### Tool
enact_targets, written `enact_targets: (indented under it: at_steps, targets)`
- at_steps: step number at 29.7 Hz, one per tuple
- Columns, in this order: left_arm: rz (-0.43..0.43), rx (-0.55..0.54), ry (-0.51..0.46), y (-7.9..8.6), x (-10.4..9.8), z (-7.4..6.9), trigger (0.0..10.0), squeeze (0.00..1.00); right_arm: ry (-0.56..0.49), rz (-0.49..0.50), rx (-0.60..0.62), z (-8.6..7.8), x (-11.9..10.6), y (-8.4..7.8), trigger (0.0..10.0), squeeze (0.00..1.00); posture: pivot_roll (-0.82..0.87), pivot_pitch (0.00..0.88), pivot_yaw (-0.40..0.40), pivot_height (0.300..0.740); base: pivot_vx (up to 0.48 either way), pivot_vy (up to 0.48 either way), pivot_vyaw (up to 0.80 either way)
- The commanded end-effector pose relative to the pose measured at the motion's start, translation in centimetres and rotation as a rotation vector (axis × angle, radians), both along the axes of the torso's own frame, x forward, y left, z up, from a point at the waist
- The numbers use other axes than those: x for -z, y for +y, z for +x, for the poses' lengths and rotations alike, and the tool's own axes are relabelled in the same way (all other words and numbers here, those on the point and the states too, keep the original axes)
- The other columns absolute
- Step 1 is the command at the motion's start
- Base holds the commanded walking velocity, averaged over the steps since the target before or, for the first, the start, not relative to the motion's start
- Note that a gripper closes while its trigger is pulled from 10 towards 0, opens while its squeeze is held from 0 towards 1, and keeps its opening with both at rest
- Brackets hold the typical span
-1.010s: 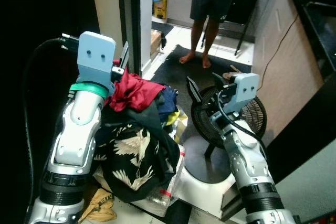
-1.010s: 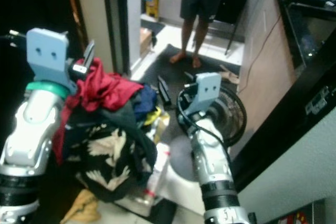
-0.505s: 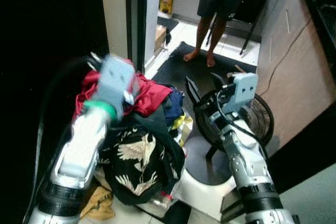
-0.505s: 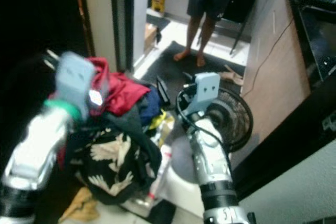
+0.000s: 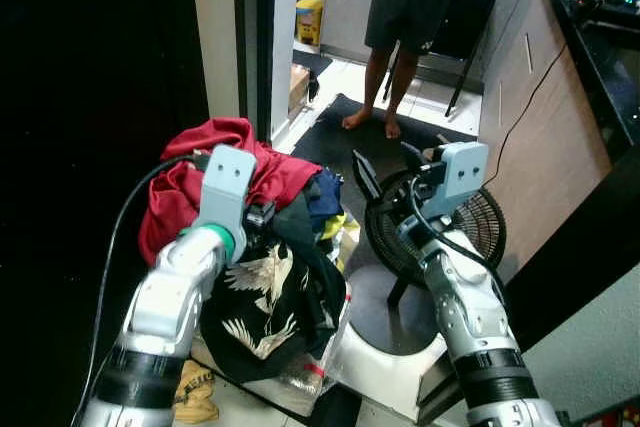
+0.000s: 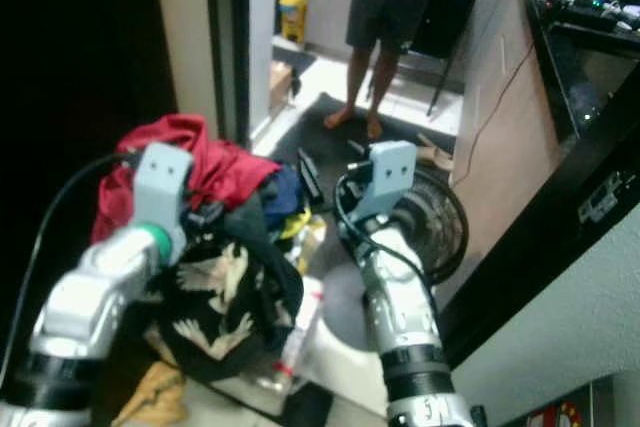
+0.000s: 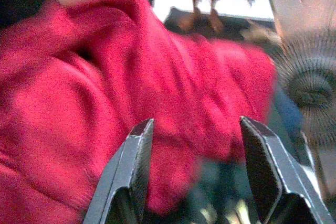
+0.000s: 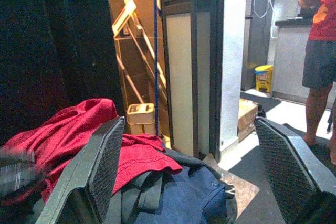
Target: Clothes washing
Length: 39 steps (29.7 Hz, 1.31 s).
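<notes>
A heap of clothes (image 5: 265, 267) sits at centre, a red garment (image 5: 190, 182) on top at ten o'clock and a black bird-print garment (image 5: 265, 297) below it. The left gripper (image 5: 262, 219) moves just above the heap, while the right gripper (image 5: 385, 162) hovers before a floor fan (image 5: 480, 232) at three o'clock. A person (image 5: 410, 17) stands barefoot at twelve o'clock.
</notes>
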<state>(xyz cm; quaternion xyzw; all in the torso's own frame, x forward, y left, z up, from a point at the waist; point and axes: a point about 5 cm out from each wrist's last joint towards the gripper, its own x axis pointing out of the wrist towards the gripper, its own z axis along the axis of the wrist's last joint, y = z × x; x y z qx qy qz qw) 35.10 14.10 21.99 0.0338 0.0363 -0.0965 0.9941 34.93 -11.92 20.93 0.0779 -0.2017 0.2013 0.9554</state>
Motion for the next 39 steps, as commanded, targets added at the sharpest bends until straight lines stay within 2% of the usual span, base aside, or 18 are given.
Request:
enact_targets:
  at_steps: [1, 2, 3, 4, 8, 11, 18, 19, 23, 24, 25, 31, 32, 33, 34, 39]
  targets:
    - [-0.032, -0.056, -0.035, 1.1, -1.4, 0.8, 10.0, 0.02, 0.016, -0.004, 0.002, 0.1, 0.4, -0.1, 10.0, 0.00, 0.08, 0.050, -0.030, 0.740, 0.000, 0.000, 0.00]
    - [-0.032, -0.056, -0.035, 1.1, -1.4, 0.8, 10.0, 0.02, 0.016, -0.004, 0.002, 0.1, 0.4, -0.1, 10.0, 0.00, 0.08, 0.050, -0.030, 0.740, 0.000, 0.000, 0.00]
    - [-0.027, -0.072, -0.057, 1.5, -2.1, 1.2, 10.0, 0.13, 0.017, -0.004, 0.002, 0.1, 0.5, -0.1, 10.0, 0.00, 0.08, 0.050, -0.030, 0.740, 0.000, 0.000, 0.00]
    - [-0.002, -0.088, -0.070, 1.8, -2.5, 1.6, 10.0, 1.00, 0.019, -0.004, 0.000, 0.1, 0.5, 0.0, 10.0, 0.00, 0.08, 0.051, -0.035, 0.740, 0.000, 0.000, 0.00]
    - [0.026, -0.100, -0.080, 2.1, -2.9, 2.2, 10.0, 1.00, 0.020, -0.004, -0.004, 0.2, 0.5, 0.1, 10.0, 0.00, 0.08, 0.055, -0.034, 0.740, 0.000, 0.000, 0.00]
    - [0.051, -0.104, -0.056, 1.9, -2.7, 3.3, 10.0, 1.00, 0.026, -0.003, -0.008, 0.2, 0.7, 0.3, 10.0, 0.00, 0.08, 0.068, -0.033, 0.740, 0.000, 0.000, 0.00]
    - [0.053, -0.103, -0.045, 1.7, -2.5, 3.5, 10.0, 1.00, 0.028, -0.004, -0.008, 0.2, 0.8, 0.3, 10.0, 0.00, 0.08, 0.068, -0.033, 0.740, 0.000, 0.000, 0.00]
    - [0.064, -0.102, -0.017, 1.4, -1.7, 3.7, 10.0, 0.00, 0.035, -0.006, -0.007, 0.1, 1.0, 0.2, 10.0, 0.00, 0.08, 0.082, -0.033, 0.740, 0.000, 0.000, 0.00]
    - [0.070, -0.072, 0.063, 0.2, 0.7, 3.6, 10.0, 0.00, 0.048, -0.009, -0.004, 0.0, 1.4, 0.2, 10.0, 0.00, 0.07, 0.094, -0.033, 0.740, 0.000, 0.000, 0.00]
    - [0.070, -0.072, 0.063, 0.2, 0.7, 3.6, 10.0, 0.00, 0.048, -0.009, -0.004, 0.0, 1.4, 0.2, 10.0, 0.00, 0.07, 0.094, -0.033, 0.740, 0.000, 0.000, 0.00]
    - [0.074, -0.067, 0.073, 0.2, 1.0, 3.5, 3.8, 0.00, 0.049, -0.009, -0.004, 0.0, 1.4, 0.2, 10.0, 0.00, 0.07, 0.094, -0.033, 0.740, 0.000, 0.000, 0.00]
    - [0.092, -0.051, 0.092, 0.1, 1.9, 3.3, 3.8, 0.00, 0.050, -0.008, -0.004, 0.1, 1.4, 0.2, 10.0, 0.00, 0.08, 0.093, -0.034, 0.740, 0.000, 0.000, 0.00]
    - [0.092, -0.050, 0.094, 0.1, 2.1, 3.1, 1.1, 0.00, 0.049, -0.007, -0.004, 0.2, 1.4, 0.2, 10.0, 0.00, 0.08, 0.093, -0.034, 0.740, 0.000, 0.000, 0.00]
    - [0.092, -0.050, 0.094, 0.1, 2.1, 3.1, 1.1, 0.00, 0.049, -0.007, -0.004, 0.2, 1.4, 0.2, 10.0, 0.00, 0.08, 0.093, -0.034, 0.740, 0.000, 0.000, 0.00]
    - [0.086, -0.053, 0.083, 0.1, 2.0, 3.1, 0.0, 0.00, 0.049, -0.006, -0.004, 0.2, 1.3, 0.3, 10.0, 0.00, 0.08, 0.088, -0.036, 0.740, 0.000, 0.000, 0.00]
    - [0.074, -0.061, 0.054, 0.0, 1.5, 3.0, 0.0, 0.00, 0.047, -0.006, -0.004, 0.3, 1.3, 0.3, 10.0, 0.00, 0.08, 0.085, -0.035, 0.740, 0.000, 0.000, 0.00]
